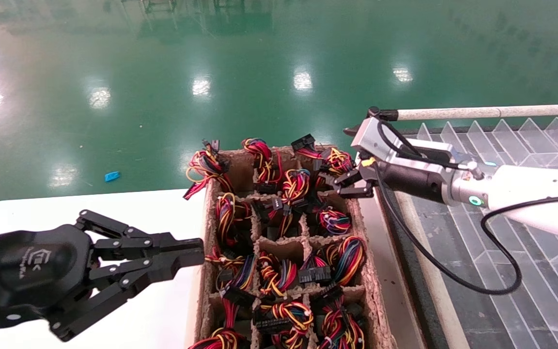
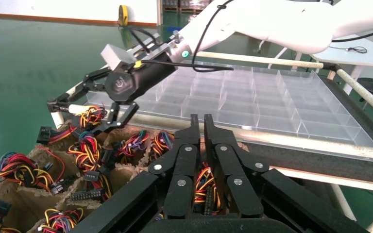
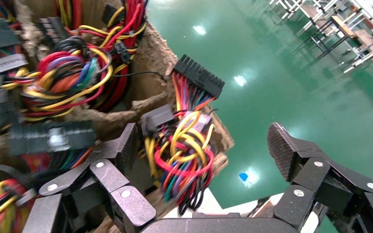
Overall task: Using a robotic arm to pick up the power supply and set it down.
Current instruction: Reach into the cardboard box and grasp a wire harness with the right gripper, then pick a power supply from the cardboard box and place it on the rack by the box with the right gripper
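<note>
Your right gripper (image 1: 351,184) hangs spread wide over the far right cell of the cardboard tray (image 1: 371,286), astride that power supply's wire bundle (image 3: 182,155), pads not touching. Left gripper (image 1: 196,252) sits clenched, empty, beside the tray's left wall; white logo, text unreadable.

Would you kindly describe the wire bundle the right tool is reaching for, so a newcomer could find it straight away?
Start at the brown tray of compartments, each stuffed with coloured wires. Go to its far corner on the robot's right, where the open right tool hangs. The bundle there spills over the rim; unlike its neighbours, it sits between that tool's fingers, with a long black plug sticking out.
</note>
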`<action>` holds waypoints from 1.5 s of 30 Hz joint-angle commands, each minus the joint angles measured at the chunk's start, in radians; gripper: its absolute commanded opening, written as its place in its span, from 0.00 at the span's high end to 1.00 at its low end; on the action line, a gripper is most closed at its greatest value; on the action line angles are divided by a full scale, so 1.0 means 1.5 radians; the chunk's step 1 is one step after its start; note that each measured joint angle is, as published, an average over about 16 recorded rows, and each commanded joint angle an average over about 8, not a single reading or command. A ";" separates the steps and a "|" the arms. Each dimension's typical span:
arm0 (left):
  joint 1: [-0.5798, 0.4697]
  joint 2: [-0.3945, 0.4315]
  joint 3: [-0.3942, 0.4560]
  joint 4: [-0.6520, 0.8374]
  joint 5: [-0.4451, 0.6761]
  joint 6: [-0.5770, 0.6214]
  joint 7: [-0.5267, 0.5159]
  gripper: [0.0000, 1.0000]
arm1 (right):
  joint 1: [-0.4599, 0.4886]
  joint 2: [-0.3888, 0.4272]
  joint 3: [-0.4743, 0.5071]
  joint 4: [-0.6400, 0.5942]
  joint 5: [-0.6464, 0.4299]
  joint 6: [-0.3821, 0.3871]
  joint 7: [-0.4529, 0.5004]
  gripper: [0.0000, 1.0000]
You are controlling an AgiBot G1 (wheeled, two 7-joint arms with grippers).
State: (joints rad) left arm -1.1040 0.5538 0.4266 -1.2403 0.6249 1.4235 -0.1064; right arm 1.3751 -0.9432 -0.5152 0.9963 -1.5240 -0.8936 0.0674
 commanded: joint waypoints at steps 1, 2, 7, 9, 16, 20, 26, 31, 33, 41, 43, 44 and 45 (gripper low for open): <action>0.000 0.000 0.000 0.000 0.000 0.000 0.000 1.00 | 0.013 -0.015 -0.007 -0.022 -0.015 0.007 -0.011 1.00; 0.000 0.000 0.000 0.000 0.000 0.000 0.000 1.00 | 0.016 -0.018 -0.008 -0.029 -0.016 0.007 -0.015 1.00; 0.000 0.000 0.000 0.000 0.000 0.000 0.000 1.00 | 0.025 -0.028 -0.011 -0.052 -0.018 0.006 -0.032 1.00; 0.000 0.000 0.000 0.000 0.000 0.000 0.000 1.00 | 0.026 -0.030 -0.011 -0.057 -0.018 0.005 -0.036 1.00; 0.000 0.000 0.000 0.000 0.000 0.000 0.000 1.00 | 0.027 -0.024 -0.012 -0.052 -0.018 -0.004 -0.037 1.00; 0.000 0.000 0.000 0.000 0.000 0.000 0.000 1.00 | 0.024 -0.016 -0.016 -0.038 -0.025 -0.008 -0.031 1.00; 0.000 0.000 0.000 0.000 0.000 0.000 0.000 1.00 | 0.018 -0.004 -0.024 -0.006 -0.041 -0.014 -0.018 1.00; 0.000 0.000 0.000 0.000 0.000 0.000 0.000 1.00 | 0.013 0.004 -0.029 0.022 -0.055 -0.013 -0.006 1.00; 0.000 0.000 0.000 0.000 0.000 0.000 0.000 1.00 | 0.012 0.006 -0.031 0.032 -0.060 -0.012 -0.002 1.00; 0.000 0.000 0.000 0.000 0.000 0.000 0.000 1.00 | 0.013 0.016 -0.034 0.070 -0.074 -0.010 0.015 1.00; 0.000 0.000 0.000 0.000 0.000 0.000 0.000 1.00 | 0.015 0.019 -0.032 0.082 -0.074 -0.011 0.018 1.00; 0.000 0.000 0.000 0.000 0.000 0.000 0.000 1.00 | 0.016 0.022 -0.031 0.089 -0.074 -0.011 0.020 1.00; 0.000 0.000 0.000 0.000 0.000 0.000 0.000 1.00 | 0.017 0.024 -0.030 0.095 -0.073 -0.012 0.021 1.00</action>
State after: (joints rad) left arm -1.1040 0.5538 0.4266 -1.2403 0.6249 1.4235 -0.1064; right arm 1.4034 -0.9066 -0.5590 1.1403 -1.6317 -0.9116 0.0969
